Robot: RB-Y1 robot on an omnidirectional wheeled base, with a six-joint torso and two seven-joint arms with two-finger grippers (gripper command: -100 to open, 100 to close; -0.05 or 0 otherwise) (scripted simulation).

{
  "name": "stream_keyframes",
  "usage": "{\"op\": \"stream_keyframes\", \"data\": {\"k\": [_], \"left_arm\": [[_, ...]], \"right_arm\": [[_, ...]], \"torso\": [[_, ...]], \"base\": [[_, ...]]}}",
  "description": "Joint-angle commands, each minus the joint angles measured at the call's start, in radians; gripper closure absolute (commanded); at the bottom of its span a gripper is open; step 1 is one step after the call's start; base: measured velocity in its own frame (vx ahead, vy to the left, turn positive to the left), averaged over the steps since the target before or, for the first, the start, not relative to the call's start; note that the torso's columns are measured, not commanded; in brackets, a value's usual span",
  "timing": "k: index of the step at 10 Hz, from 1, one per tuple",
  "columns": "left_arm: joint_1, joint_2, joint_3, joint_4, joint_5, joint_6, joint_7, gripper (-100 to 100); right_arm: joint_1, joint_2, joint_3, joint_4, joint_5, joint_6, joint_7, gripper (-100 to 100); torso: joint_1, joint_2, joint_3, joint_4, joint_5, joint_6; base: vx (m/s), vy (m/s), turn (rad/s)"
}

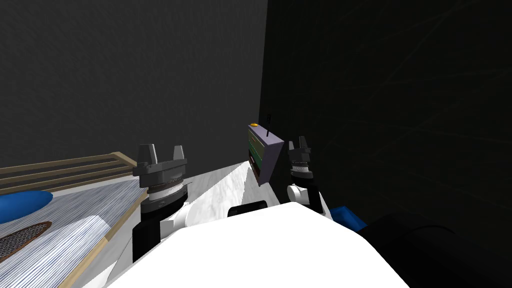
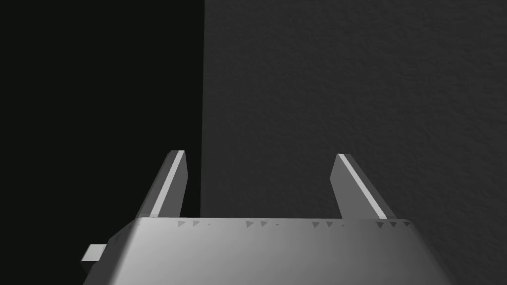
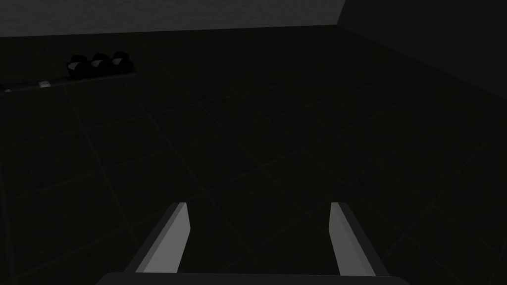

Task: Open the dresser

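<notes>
Both left tool [image 1: 163,152] and right tool [image 1: 298,144] hold fingers apart, facing surfaces [image 3: 297,123] too dark to read.

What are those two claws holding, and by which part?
Nothing is held. The left gripper and the right gripper both stand open and empty.

I seem to be in a home bedroom: a wood-framed bed [image 1: 70,170] with striped bedding, a blue pillow [image 1: 22,204], a dresser [image 1: 264,152] nearby.

Wall [image 2: 356,89] is rough and matt, bed frame [image 1: 65,167] looks like plain wood, blanket [image 1: 75,235] is ribbed cloth, matt too.
</notes>
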Motion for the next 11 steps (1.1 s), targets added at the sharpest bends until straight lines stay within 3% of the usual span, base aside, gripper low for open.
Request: {"op": "stream_keyframes", "data": {"k": [1, 9, 10, 11], "left_arm": [[0.0, 0.0, 0.0, 0.0, 0.0, 0.0, 0.0, 0], [0.0, 0.0, 0.0, 0.0, 0.0, 0.0, 0.0, 0], [0.0, 0.0, 0.0, 0.0, 0.0, 0.0, 0.0, 0], [0.0, 0.0, 0.0, 0.0, 0.0, 0.0, 0.0, 0]], "right_arm": [[0.0, 0.0, 0.0, 0.0, 0.0, 0.0, 0.0, 0], [0.0, 0.0, 0.0, 0.0, 0.0, 0.0, 0.0, 0], [0.0, -0.046, -0.007, 0.02, 0.009, 0.023, 0.008, -100], [-0.001, -0.068, -0.012, 0.034, 0.015, 0.037, 0.012, -100]], "torso": [[0.0, 0.04, -0.082, 0.041, 0.0, 0.0], [0.0, 0.618, -1.234, 0.617, 0.0, 0.0], [0.0, 0.691, -1.382, 0.691, 0.0, 0.0], [0.002, 0.724, -1.452, 0.724, 0.0, 0.0]], "base": [[0.0, 0.0, 0.0], [0.0, 0.0, 0.0], [0.034, 0.04, 0.064], [0.045, 0.076, 0.069]]}}
